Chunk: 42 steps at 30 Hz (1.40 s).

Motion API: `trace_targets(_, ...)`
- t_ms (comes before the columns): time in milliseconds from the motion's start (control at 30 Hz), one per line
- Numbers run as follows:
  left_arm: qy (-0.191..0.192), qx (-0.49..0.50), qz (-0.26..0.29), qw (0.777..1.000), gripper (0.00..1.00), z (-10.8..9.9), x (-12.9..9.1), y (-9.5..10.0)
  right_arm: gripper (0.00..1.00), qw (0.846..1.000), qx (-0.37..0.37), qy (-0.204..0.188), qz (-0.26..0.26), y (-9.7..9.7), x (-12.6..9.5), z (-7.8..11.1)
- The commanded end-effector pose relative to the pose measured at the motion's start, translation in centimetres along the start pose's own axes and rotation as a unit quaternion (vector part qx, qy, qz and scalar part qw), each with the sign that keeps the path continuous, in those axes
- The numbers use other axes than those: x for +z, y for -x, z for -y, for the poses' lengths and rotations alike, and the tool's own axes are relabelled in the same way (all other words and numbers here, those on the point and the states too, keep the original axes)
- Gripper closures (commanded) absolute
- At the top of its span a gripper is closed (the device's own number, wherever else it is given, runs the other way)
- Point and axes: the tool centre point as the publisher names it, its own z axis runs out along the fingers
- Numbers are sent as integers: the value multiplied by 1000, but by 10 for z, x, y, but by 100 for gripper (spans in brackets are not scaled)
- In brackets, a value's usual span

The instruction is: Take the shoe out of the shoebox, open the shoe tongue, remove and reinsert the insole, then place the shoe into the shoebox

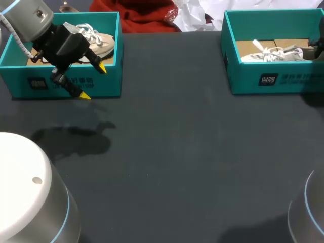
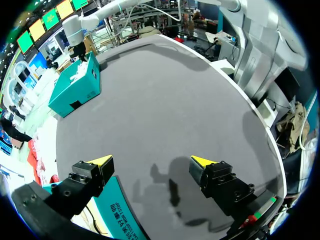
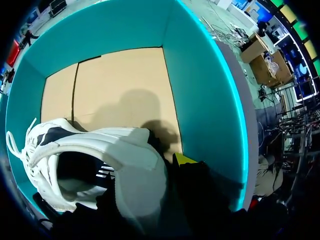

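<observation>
Two teal shoeboxes stand at the back of the dark table. The left shoebox (image 1: pixel 66 81) holds a white shoe (image 1: pixel 96 38). My left gripper (image 1: pixel 94 82) hangs open over its front wall with nothing between the fingers; in the left wrist view the left gripper (image 2: pixel 152 161) shows that wall (image 2: pixel 117 210) under one finger. The right shoebox (image 1: pixel 273 78) holds another white shoe (image 1: pixel 276 53), and my right arm (image 1: pixel 320 45) comes in at its far end. Inside that box my right gripper (image 3: pixel 150 175) is shut on the heel of the white shoe (image 3: pixel 90 155). One yellow fingertip (image 3: pixel 183 159) shows outside the heel; the other is hidden.
A red cloth (image 1: pixel 147 15) and a crumpled white bag (image 1: pixel 195 15) lie behind the boxes. The bare dark tabletop (image 1: pixel 177 142) stretches between the two boxes. My arms' white bases (image 1: pixel 25 192) rise at the front corners.
</observation>
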Motion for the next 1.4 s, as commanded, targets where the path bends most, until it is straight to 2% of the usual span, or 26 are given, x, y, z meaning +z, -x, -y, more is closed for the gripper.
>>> trace_targets(33,0,0,-1,1000,0,0,1,1,100,1000,1,-5,1,-2,6,-1)
trace_targets(667,0,0,-1,1000,0,0,1,1,100,1000,5,-17,-8,-5,21,-2)
trace_targets(767,0,0,-1,1000,0,0,1,1,96,1000,4,-22,-11,-6,24,-2)
trace_targets(867,0,0,-1,1000,0,0,1,1,80,1000,4,-24,-14,-6,25,-2)
trace_targets(1400,0,0,-1,1000,0,0,1,1,62,1000,3,-15,-19,-3,15,1)
